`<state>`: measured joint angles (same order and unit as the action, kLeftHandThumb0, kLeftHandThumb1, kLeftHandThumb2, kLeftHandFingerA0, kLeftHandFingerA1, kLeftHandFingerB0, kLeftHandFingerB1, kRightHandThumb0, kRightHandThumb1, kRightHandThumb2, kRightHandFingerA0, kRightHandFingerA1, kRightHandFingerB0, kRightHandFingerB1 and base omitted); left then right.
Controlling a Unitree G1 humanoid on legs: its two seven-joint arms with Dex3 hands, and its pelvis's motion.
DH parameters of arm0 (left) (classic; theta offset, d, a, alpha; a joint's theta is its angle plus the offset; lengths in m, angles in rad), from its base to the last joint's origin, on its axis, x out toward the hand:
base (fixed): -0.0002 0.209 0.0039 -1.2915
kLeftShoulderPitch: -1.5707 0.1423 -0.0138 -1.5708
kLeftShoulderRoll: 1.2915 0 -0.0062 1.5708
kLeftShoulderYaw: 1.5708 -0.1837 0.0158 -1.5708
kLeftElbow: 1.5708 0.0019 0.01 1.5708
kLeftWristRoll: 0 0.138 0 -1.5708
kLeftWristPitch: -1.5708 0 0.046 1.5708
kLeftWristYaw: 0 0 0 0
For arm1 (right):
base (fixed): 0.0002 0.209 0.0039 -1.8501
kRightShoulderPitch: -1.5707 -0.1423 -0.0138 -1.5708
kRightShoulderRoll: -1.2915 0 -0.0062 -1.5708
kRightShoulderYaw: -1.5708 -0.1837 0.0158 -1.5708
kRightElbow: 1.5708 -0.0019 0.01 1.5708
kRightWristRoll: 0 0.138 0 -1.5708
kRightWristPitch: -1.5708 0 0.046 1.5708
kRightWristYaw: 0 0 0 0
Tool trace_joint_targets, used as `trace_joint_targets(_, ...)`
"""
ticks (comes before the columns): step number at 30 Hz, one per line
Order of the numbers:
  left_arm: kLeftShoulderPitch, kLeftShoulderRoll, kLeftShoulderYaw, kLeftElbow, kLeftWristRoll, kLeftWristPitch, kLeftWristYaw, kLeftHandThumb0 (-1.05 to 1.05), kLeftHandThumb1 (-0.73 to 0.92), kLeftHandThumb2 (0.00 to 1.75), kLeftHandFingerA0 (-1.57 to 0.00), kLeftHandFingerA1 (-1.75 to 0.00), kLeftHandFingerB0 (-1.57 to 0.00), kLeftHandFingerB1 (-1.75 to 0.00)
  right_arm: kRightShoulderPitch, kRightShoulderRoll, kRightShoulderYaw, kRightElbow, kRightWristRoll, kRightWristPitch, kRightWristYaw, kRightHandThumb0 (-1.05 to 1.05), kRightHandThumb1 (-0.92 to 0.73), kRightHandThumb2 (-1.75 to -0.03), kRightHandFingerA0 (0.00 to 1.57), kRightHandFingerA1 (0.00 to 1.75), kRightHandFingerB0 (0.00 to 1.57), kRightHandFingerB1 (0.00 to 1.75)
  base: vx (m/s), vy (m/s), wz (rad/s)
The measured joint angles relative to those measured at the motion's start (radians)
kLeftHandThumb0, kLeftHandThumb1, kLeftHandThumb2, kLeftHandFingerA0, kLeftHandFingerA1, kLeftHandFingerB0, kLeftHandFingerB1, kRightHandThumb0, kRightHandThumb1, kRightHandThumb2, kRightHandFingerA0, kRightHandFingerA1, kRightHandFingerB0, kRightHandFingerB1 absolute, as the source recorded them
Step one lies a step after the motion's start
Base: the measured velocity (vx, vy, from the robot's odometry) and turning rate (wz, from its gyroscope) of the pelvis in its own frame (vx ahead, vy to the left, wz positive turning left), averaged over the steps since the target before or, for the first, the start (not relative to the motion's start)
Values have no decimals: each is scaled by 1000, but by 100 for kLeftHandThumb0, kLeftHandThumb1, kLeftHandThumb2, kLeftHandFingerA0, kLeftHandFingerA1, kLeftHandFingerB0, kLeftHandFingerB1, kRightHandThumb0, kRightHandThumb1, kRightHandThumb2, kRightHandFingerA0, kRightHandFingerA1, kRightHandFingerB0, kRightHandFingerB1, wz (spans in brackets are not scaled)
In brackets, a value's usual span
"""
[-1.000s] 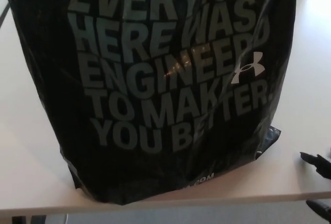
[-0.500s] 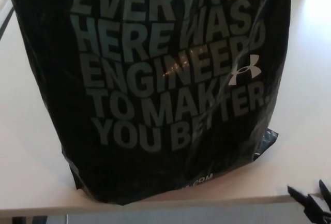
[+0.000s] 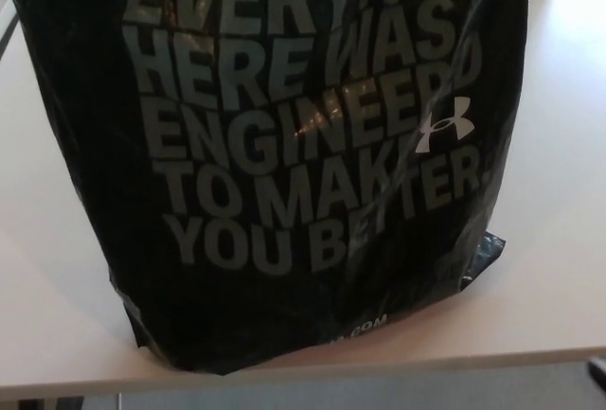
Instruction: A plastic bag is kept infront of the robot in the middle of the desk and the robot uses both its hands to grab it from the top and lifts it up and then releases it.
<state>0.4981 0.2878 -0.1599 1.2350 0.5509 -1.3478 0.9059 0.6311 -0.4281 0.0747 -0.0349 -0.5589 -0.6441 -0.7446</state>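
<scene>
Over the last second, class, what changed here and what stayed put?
The right hand rose and moved away at the lower right: its fingers showed beside the desk edge before, and now only a dark sliver is left. The bag stayed standing on the desk. No left hand shows.

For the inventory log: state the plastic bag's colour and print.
Black plastic bag with grey block lettering and a white logo; head view.

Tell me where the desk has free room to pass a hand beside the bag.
The desk is bare right of the black bag, out to the front edge, and in a strip on its left. The middle is crowded: the bag fills it.
</scene>
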Motion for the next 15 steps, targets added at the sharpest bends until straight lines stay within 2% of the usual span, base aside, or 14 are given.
trace_joint_targets(1,3,-4,5,1,-4,-4,0,-64,71,62,-39,-40,-29,-30,14,10,-27,-26,-1,-12,-2,-21,-62,-61,28,50,32,44,0,0,0)
trace_joint_targets(2,6,-10,11,3,-9,-9,0,-64,71,62,-39,-40,-29,-30,34,24,-68,-61,-1,-30,-2,-21,-62,-61,28,50,32,44,0,0,0)
trace_joint_targets(3,8,-13,16,4,-12,-11,0,-64,71,62,-40,-40,-29,-30,47,36,-96,-82,-2,-44,-3,-21,-46,-98,21,58,20,55,0,0,0)
trace_joint_targets(4,10,-16,19,6,-15,-14,0,-65,70,62,-41,-39,-30,-30,59,47,-121,-100,-3,-59,-3,-30,-68,-60,41,52,39,45,0,0,0)
trace_joint_targets(5,10,-16,20,6,-16,-14,-1,-65,70,62,-41,-39,-30,-30,61,49,-125,-102,-3,-61,-3,-30,-68,-60,41,52,39,45,0,0,0)
trace_joint_targets(6,11,-21,25,7,-22,-21,-1,-67,71,62,-41,-40,-31,-30,82,67,-159,-126,-9,-88,-5,-28,-69,-60,41,47,31,39,0,0,0)
trace_joint_targets(7,11,-22,27,8,-24,-23,-1,-66,71,62,-41,-40,-31,-30,90,75,-170,-134,-13,-100,-6,-35,-79,-61,36,44,32,40,0,0,0)
trace_joint_targets(9,12,-27,32,9,-29,-31,-2,-62,70,62,-41,-39,-31,-31,114,70,-152,-138,-43,-111,-30,-38,-77,-61,34,42,38,43,0,0,0)
trace_joint_targets(11,12,-29,36,11,-35,-37,-2,-66,72,62,-42,-40,-31,-30,137,58,-104,-125,-81,-111,-60,-33,-77,-62,32,41,37,43,0,0,0)
trace_joint_targets(13,12,-31,44,14,-45,-45,-4,-64,72,62,-41,-39,-30,-30,154,48,-39,-80,-120,-120,-86,-39,-79,-62,16,39,16,33,0,0,0)
trace_joint_targets(15,12,-32,48,15,-50,-51,-4,-64,72,62,-41,-39,-30,-30,162,45,-6,-53,-137,-125,-95,-39,-79,-62,16,39,16,33,0,0,0)
